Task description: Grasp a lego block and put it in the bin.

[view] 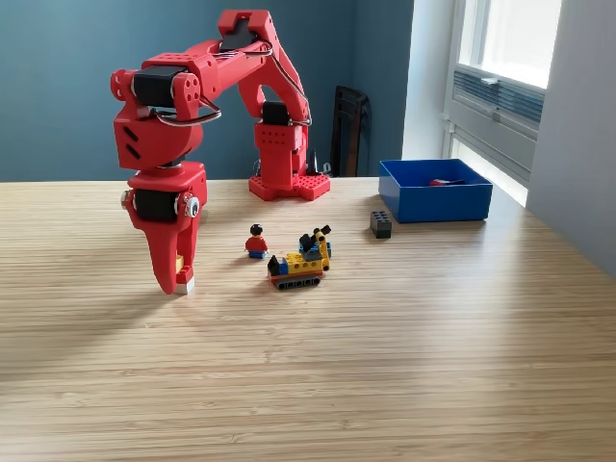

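- Step in hand: the grasp. The red arm's gripper (179,274) points straight down at the bench (385,366), on the exterior view's left, with its tips at or just above the surface.
- Gripper state: the jaws stand narrow, closing on a small lego block (183,273), yellow above and white at the bottom, seen between the tips. You cannot tell whether the block is clear of the bench.
- Target: the bin (435,198) stands on the exterior view's right, toward the rear of the bench, well apart from the gripper. A small red piece (445,181) lies inside it.
- Obstacles between: a lego minifigure (256,242), a yellow and black lego vehicle (302,261) just beside it, and a dark lego brick (381,223) near the bin's front left corner.
- Next move, as judged: finish closing, lift, confirm the block rises with the jaws, then swing toward the bin high enough to clear the models and the near wall.
- Release only with the block over the bin's interior.
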Controlling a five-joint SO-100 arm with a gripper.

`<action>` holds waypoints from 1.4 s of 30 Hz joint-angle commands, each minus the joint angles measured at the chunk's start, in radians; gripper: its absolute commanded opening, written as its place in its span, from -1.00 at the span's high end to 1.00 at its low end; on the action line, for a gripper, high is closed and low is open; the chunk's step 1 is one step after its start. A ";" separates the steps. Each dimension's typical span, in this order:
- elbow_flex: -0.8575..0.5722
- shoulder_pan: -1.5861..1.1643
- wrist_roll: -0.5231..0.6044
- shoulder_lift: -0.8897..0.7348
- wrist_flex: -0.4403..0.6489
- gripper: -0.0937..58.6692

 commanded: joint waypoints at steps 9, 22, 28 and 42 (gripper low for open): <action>-0.064 -0.009 0.006 0.012 0.023 0.99; 0.023 -0.028 0.058 0.035 0.051 1.00; -0.017 -0.086 0.104 0.245 0.103 1.00; 0.123 -0.445 0.192 0.715 0.258 1.00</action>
